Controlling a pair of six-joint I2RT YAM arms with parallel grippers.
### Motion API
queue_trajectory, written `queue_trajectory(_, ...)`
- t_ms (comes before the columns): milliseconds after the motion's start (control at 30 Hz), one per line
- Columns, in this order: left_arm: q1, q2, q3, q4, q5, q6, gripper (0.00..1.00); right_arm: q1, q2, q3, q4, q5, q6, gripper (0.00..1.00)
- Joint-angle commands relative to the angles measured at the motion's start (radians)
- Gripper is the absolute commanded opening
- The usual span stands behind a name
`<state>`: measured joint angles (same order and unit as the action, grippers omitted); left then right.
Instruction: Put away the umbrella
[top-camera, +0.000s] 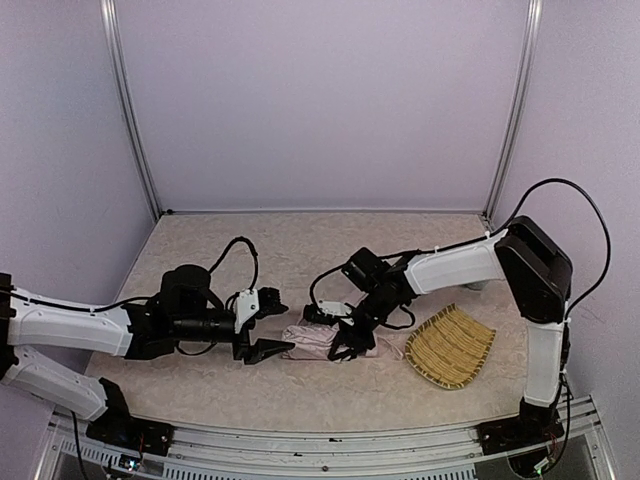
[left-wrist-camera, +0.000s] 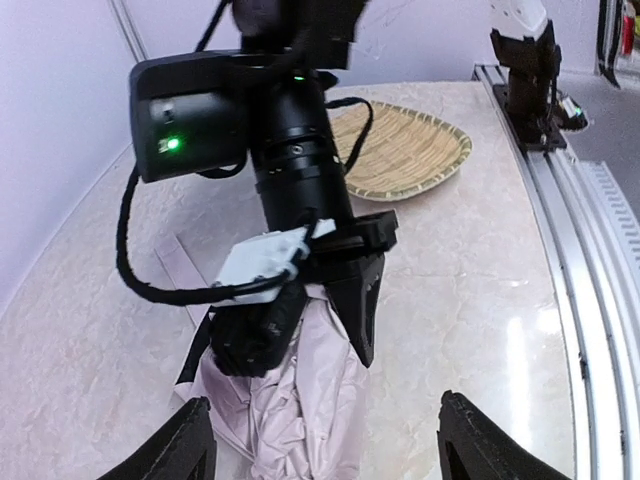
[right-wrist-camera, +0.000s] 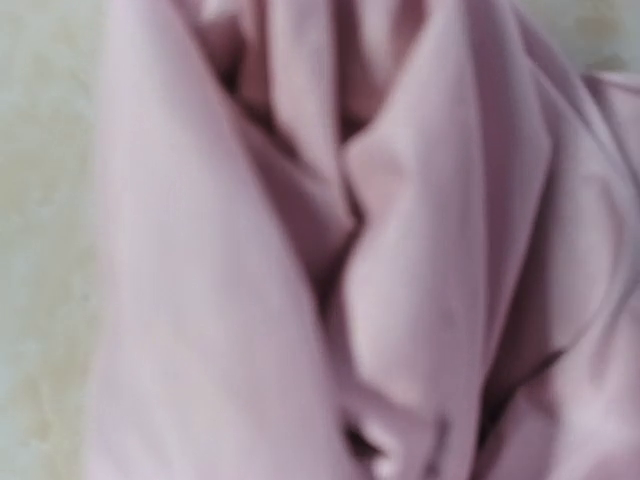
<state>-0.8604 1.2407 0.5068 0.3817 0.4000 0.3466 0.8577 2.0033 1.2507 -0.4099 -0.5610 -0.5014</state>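
The umbrella (top-camera: 315, 341) lies folded on the table as a crumpled pale pink bundle (left-wrist-camera: 300, 400). My right gripper (top-camera: 350, 337) comes down on its middle from above. In the left wrist view its black fingers (left-wrist-camera: 362, 310) stand on either side of the fabric, shut on it. Blurred pink fabric (right-wrist-camera: 300, 250) fills the right wrist view and hides the right fingers there. My left gripper (top-camera: 278, 326) is open at the bundle's left end, raised above the table. Its fingertips (left-wrist-camera: 190, 440) stand wide apart, clear of the fabric. The shaft and handle are hidden.
A woven straw tray (top-camera: 452, 346) lies to the right of the umbrella, also in the left wrist view (left-wrist-camera: 405, 150). A metal rail (left-wrist-camera: 560, 220) runs along the table's near edge, with the right arm's base (left-wrist-camera: 530, 70) on it. Walls close the back and sides.
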Motion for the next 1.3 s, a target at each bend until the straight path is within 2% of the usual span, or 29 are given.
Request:
queue_trajectory(0,-0.093,0.029,0.023,-0.095,-0.214,0.164,0.74,-0.035,0.162,0.046,-0.309,-0.192,0.056,0.20)
queue_trajectory(300,-0.172,0.305,0.200,-0.226,-0.418,0.351,0.86,-0.059,0.297,0.134,-0.431,-0.245,0.058,0.21)
queue_trajectory(533,-0.172,0.445,0.262,-0.232,-0.438,0.417,0.88,-0.069,0.310,0.175,-0.454,-0.237,0.049,0.22)
queue_trajectory(600,-0.172,0.486,0.286,-0.281,-0.440,0.410,0.85,-0.079,0.308,0.179,-0.441,-0.234,0.062,0.22)
queue_trajectory(700,-0.169,0.557,0.335,-0.382,-0.422,0.372,0.73,-0.099,0.291,0.178,-0.406,-0.241,0.088,0.27)
queue_trajectory(867,-0.136,0.662,0.452,-0.572,-0.322,0.275,0.50,-0.125,0.254,0.176,-0.333,-0.248,0.128,0.47)
queue_trajectory(1000,-0.129,0.678,0.500,-0.657,-0.234,0.250,0.36,-0.166,0.173,0.134,-0.230,-0.238,0.200,0.58)
queue_trajectory(1133,-0.119,0.692,0.509,-0.726,-0.176,0.214,0.30,-0.203,0.028,0.045,-0.062,-0.241,0.252,0.63)
queue_trajectory(1267,-0.092,0.737,0.544,-0.811,-0.091,0.181,0.30,-0.221,-0.131,-0.061,0.104,-0.169,0.277,0.68)
